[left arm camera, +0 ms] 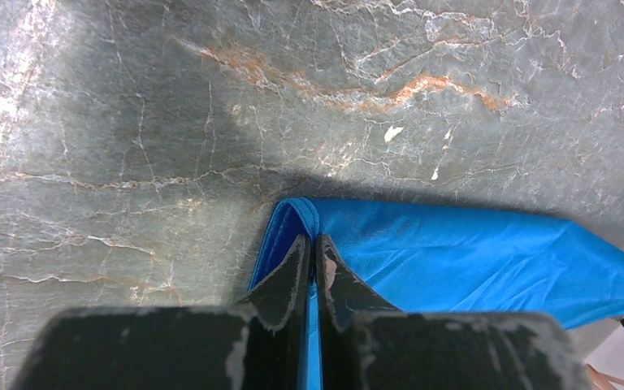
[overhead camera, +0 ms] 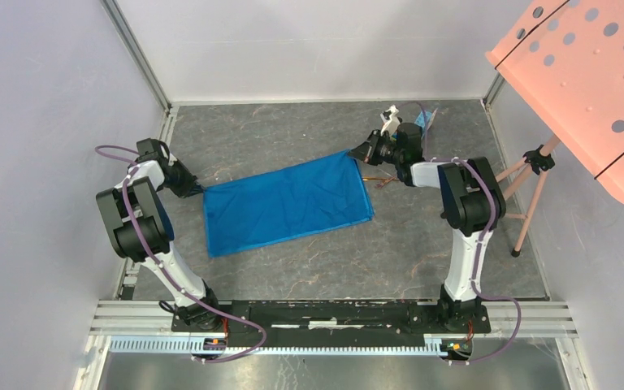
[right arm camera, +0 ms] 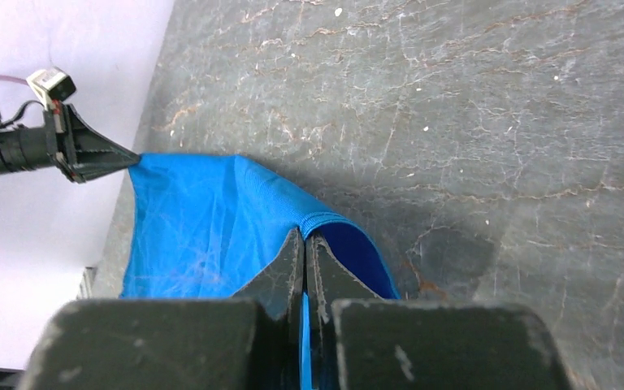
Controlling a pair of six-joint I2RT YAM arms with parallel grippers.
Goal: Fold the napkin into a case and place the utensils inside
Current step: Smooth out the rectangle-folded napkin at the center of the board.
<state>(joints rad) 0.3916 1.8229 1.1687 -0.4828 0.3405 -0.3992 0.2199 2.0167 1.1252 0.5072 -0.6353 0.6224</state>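
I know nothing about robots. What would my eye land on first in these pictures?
The bright blue napkin, spread across the middle of the grey marbled table, stands out most. Each arm pinches a far corner of it: the left pincer at the left one, the right pincer at the right. A salmon-pink panel with round holes fills the upper right of the top view.

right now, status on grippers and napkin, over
Left gripper shut on napkin, far left corner. Right gripper shut on far right corner. Utensils by right gripper, off the napkin.
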